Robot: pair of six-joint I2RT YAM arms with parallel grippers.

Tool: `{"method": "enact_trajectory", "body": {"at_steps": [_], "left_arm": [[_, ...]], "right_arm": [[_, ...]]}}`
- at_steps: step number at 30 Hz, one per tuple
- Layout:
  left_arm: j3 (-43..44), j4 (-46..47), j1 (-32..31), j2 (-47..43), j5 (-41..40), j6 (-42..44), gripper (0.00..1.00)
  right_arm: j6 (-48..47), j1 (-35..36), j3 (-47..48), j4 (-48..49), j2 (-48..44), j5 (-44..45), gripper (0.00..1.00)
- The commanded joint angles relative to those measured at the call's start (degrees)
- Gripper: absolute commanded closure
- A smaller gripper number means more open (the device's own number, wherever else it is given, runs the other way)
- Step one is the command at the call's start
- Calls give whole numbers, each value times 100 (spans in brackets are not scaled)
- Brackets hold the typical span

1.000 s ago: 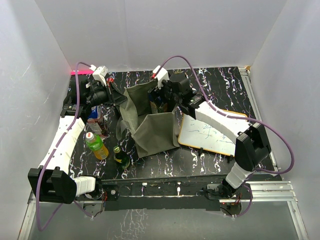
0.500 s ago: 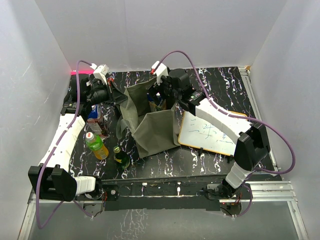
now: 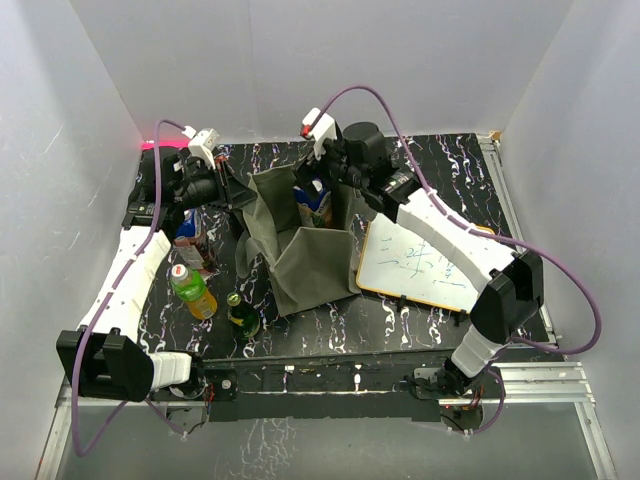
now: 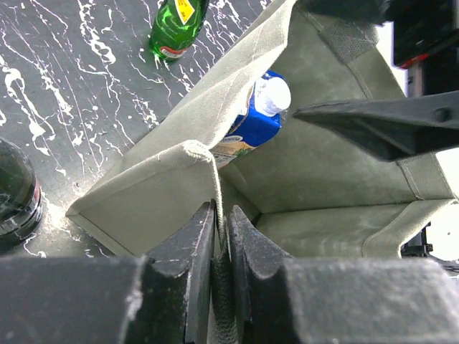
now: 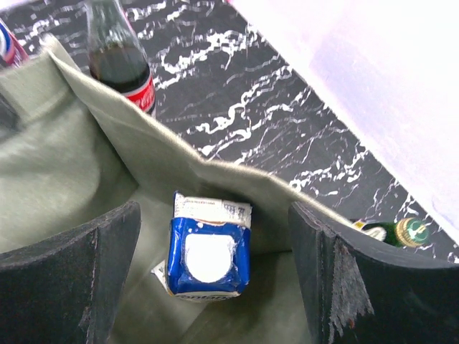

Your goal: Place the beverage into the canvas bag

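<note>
The carton (image 5: 209,247) stood inside the bag (image 3: 305,265), near its far wall. Its long axis ran roughly vertical and its white cap faced up at the right gripper (image 5: 215,215). That claw hung over the bag's mouth with its fingers wide apart, one on each side of the carton and touching nothing. The right arm reached in over the whiteboard (image 3: 425,265), wrist bent downward. The left arm stretched forward along the table's left side, and the left gripper (image 4: 221,215) was pinched shut on the bag's rim.
</note>
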Motion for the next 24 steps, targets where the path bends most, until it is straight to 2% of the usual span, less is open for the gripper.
{"method": "enact_trajectory", "body": {"at_steps": [1, 7, 12, 16, 20, 24], "left_arm": [[254, -101, -24, 27, 152, 39, 85], [354, -80, -24, 18, 222, 35, 66], [566, -224, -24, -23, 301, 223, 42], [851, -469, -15, -131, 489, 681, 26], [1151, -722, 30, -280, 544, 1097, 18], [1449, -907, 255, -273, -139, 980, 18]], "right_arm": [[94, -15, 679, -77, -472, -261, 14], [22, -17, 1043, -560, -637, -872, 15], [-151, -15, 1100, -885, -781, -1385, 15], [-425, -12, 1112, -1278, -881, -1865, 15], [-680, -25, 1062, -1625, -1003, -2323, 15], [-766, -51, 1102, -1828, -1104, -2566, 15]]}}
